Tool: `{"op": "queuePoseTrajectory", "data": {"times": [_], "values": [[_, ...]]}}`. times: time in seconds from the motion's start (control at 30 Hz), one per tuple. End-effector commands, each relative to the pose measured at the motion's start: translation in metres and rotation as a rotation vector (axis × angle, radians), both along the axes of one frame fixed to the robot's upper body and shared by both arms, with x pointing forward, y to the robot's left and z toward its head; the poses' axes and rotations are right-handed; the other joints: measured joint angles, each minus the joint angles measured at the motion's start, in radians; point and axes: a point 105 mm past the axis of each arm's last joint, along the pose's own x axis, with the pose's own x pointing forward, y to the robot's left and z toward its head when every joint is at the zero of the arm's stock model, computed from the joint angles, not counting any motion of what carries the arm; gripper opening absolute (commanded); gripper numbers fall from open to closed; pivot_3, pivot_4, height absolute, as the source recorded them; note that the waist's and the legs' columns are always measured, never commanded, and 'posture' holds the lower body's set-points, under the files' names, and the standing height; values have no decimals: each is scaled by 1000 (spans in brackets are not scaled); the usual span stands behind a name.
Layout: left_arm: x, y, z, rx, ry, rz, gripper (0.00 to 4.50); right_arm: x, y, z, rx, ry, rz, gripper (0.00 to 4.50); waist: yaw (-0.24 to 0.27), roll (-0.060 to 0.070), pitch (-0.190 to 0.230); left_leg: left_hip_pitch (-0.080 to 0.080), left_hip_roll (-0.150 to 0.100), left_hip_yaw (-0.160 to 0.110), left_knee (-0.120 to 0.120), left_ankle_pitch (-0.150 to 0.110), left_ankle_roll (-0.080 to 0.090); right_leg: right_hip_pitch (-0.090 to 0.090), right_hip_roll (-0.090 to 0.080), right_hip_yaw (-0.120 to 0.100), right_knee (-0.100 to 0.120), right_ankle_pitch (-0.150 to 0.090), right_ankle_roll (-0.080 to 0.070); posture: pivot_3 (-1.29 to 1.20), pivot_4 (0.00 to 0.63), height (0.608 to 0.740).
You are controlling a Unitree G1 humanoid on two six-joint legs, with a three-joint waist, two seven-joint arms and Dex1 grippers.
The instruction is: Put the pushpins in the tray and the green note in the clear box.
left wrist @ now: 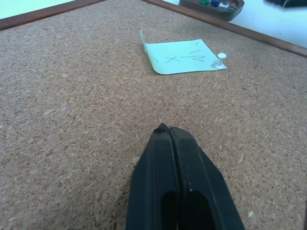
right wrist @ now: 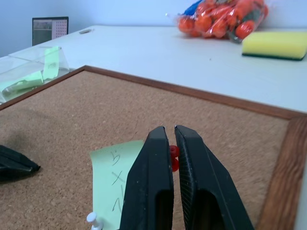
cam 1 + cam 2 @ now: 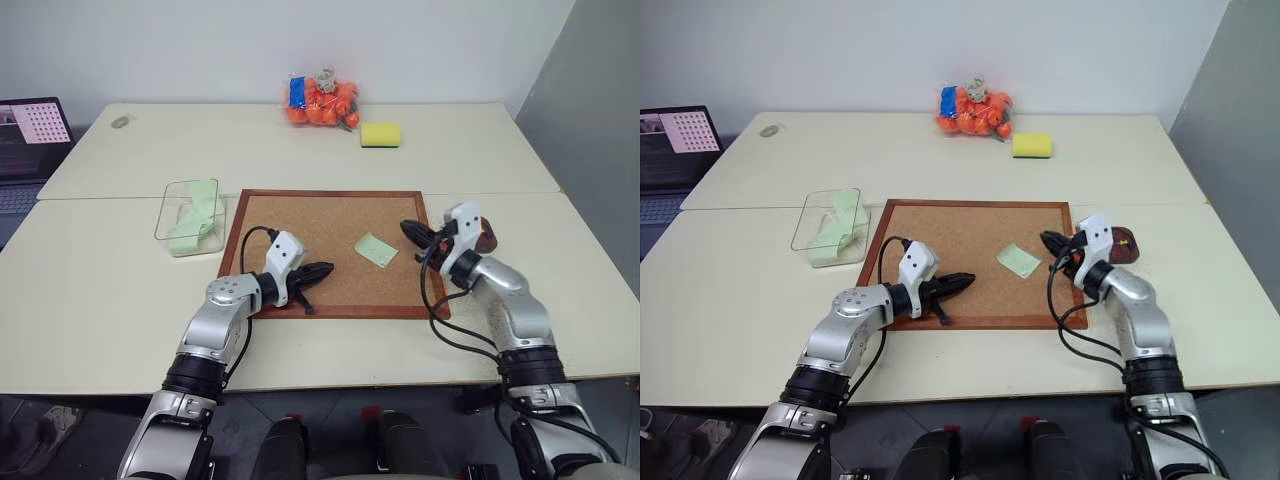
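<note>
Right gripper (image 2: 173,139) clenched on a red pushpin (image 2: 173,152) above the corkboard (image 3: 300,225). Left gripper (image 1: 169,130) clenched, empty. Green note (image 3: 375,249) pinned by a white pin (image 1: 220,59); tray (image 3: 1124,243) just beside. Risk: tiny pin slipping mid-carry.

Green note (image 1: 180,56): I see pale green with dark pen marks
Pushpin (image 2: 173,157) in my right pincer (image 2: 172,143): red head
Pushpin on note (image 1: 220,60): white
Corkboard (image 3: 300,215): speckled tan, reddish-brown frame
Tray (image 1: 211,9): dark brown, I think
Sponge (image 3: 380,134): yellow
Tabletop (image 3: 100,290): cream
</note>
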Motion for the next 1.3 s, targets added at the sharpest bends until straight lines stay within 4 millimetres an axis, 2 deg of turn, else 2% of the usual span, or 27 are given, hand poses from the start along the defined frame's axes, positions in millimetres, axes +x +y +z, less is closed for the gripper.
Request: {"op": "queuePoseTrajectory", "data": {"times": [0.03,0.17,0.3,0.37,0.57,0.77,0.83,0.9,1.2,1.3], "values": [[-7,-3,-19,21,81,-20,0,0,-5,20,37,-54,-32,48,0,0,0,0,0,0,0,0,0,0,0,0,0,0,0,0,150,740],[-7,-5,-19,18,83,-25,0,11,-24,20,6,-59,-164,48,2,0,0,0,0,0,0,0,0,0,0,0,0,0,0,0,150,740],[-7,-4,-19,18,85,-27,0,28,-75,14,-41,-38,-442,48,1,0,0,0,0,0,0,0,0,0,0,0,0,0,0,0,150,740],[-7,-4,-19,18,86,-27,0,32,-89,10,-48,-12,-514,48,2,0,0,0,-1,0,0,0,0,0,-1,0,0,0,0,0,150,740],[-7,-4,-19,15,88,-28,0,40,-107,6,-28,36,-597,48,0,0,0,0,0,1,0,0,0,0,0,1,0,0,0,0,150,740],[-8,-3,-19,15,90,-25,0,45,-111,1,-36,66,-604,48,1,0,0,0,-1,1,0,0,0,0,0,1,0,0,0,0,150,740],[-9,-3,-19,15,91,-24,0,46,-113,0,-35,70,-613,624,1,0,0,0,-1,1,0,0,0,0,0,1,0,0,0,0,150,740],[-9,-2,-20,16,92,-24,0,47,-115,0,-34,71,-620,839,1,0,0,0,0,1,0,0,0,0,0,1,0,0,0,0,150,740],[-9,0,-18,19,91,-18,0,46,-120,-2,-37,76,-644,2812,0,0,0,0,0,1,0,0,0,0,0,1,0,0,0,0,150,740],[-9,0,-18,20,91,-20,0,45,-119,-2,-36,72,-644,3310,0,0,0,0,0,1,0,0,0,0,0,1,0,0,0,0,150,740]]}}
